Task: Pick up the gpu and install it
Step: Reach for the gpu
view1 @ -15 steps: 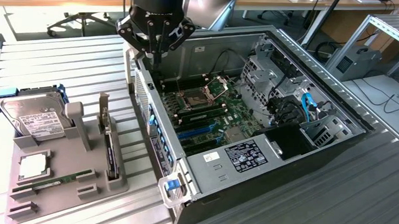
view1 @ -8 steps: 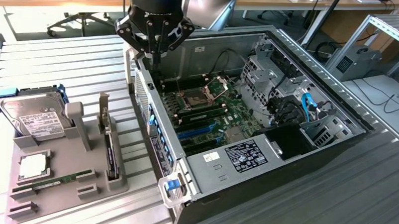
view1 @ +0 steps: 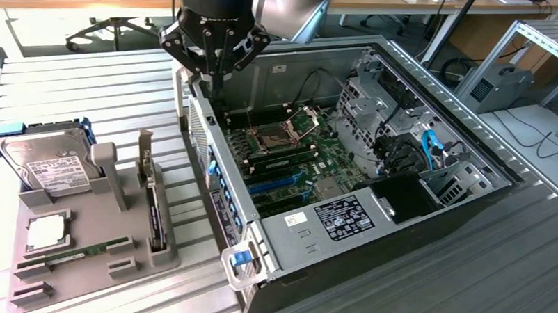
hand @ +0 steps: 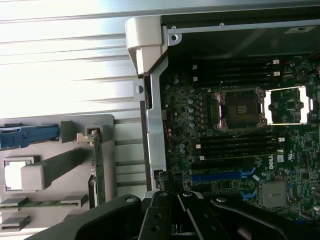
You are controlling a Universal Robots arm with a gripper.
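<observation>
The gpu (view1: 152, 208) stands on edge in a slot of the grey holder (view1: 110, 220) at the exterior view's left, its silver bracket at the far end. In the wrist view the gpu (hand: 98, 170) is a thin green edge in that holder (hand: 60, 135). My gripper (view1: 212, 69) hangs above the far left corner of the open computer case (view1: 258, 229), well away from the gpu and higher than it. Its fingers (hand: 172, 217) are shut with nothing between them. Blue card slots (view1: 276, 183) lie on the motherboard (hand: 235, 150) inside the case.
On the holder also sit a silver hard drive (view1: 48, 164) in a blue bracket, a square chip (view1: 46, 233) and a green memory stick (view1: 83, 251). The case's wall rises between holder and motherboard. Cables and a blue strap (view1: 429, 151) crowd the case's right side.
</observation>
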